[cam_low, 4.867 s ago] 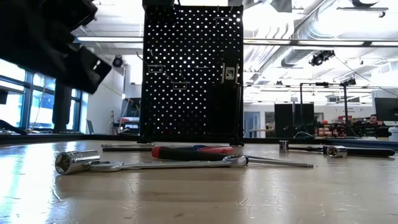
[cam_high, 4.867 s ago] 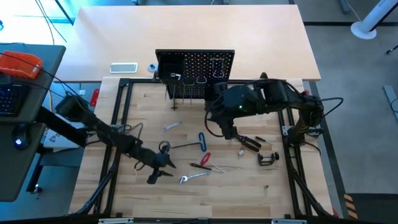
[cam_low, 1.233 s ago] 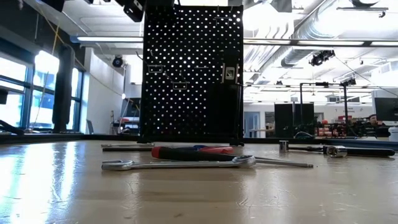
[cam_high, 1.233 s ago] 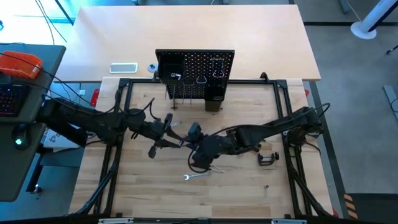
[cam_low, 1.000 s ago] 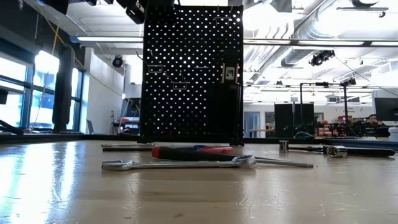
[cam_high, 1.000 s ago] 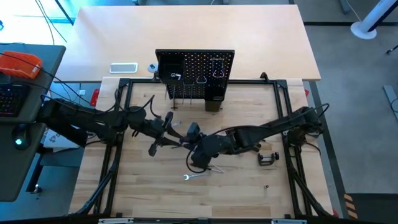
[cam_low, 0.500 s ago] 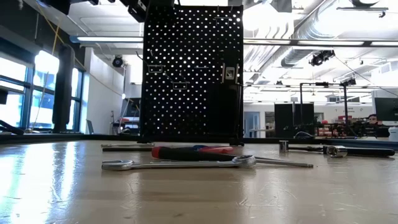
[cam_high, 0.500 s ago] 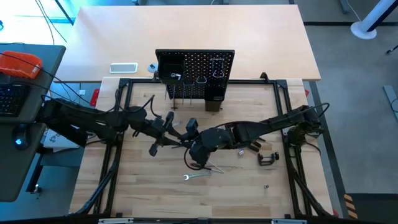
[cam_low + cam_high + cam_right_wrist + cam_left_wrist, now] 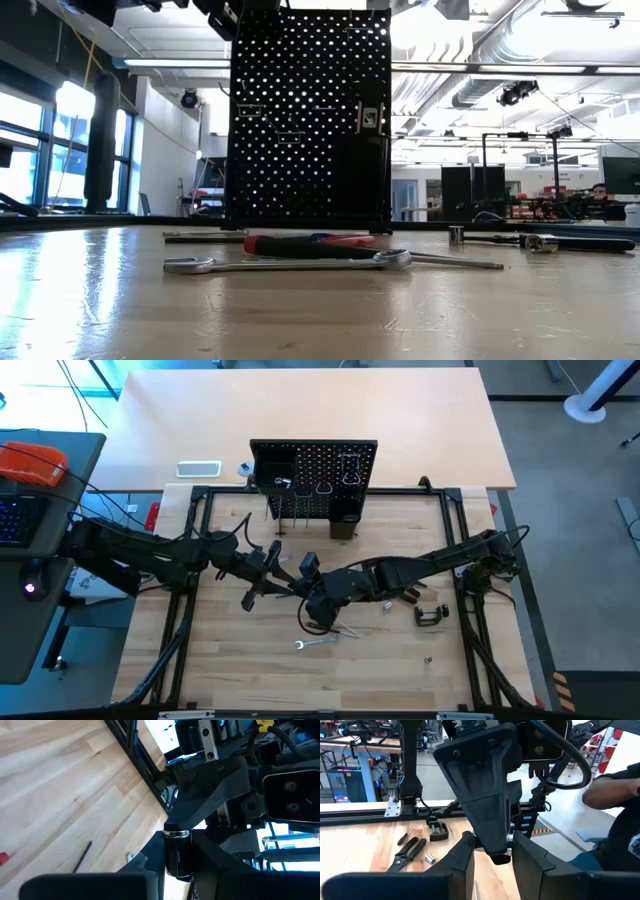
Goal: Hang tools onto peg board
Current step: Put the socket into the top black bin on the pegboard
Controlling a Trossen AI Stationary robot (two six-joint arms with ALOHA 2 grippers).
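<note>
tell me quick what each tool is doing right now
left tool: shut on the socket
right tool: shut on the same socket, above the table

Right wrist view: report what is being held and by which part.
A socket, held by both grippers: the right gripper clamps its dark body, the left gripper its chrome-banded end.

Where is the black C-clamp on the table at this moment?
In the high view the black C-clamp lies on the right side of the wooden table, apart from the black pliers and beside the right arm.
</note>
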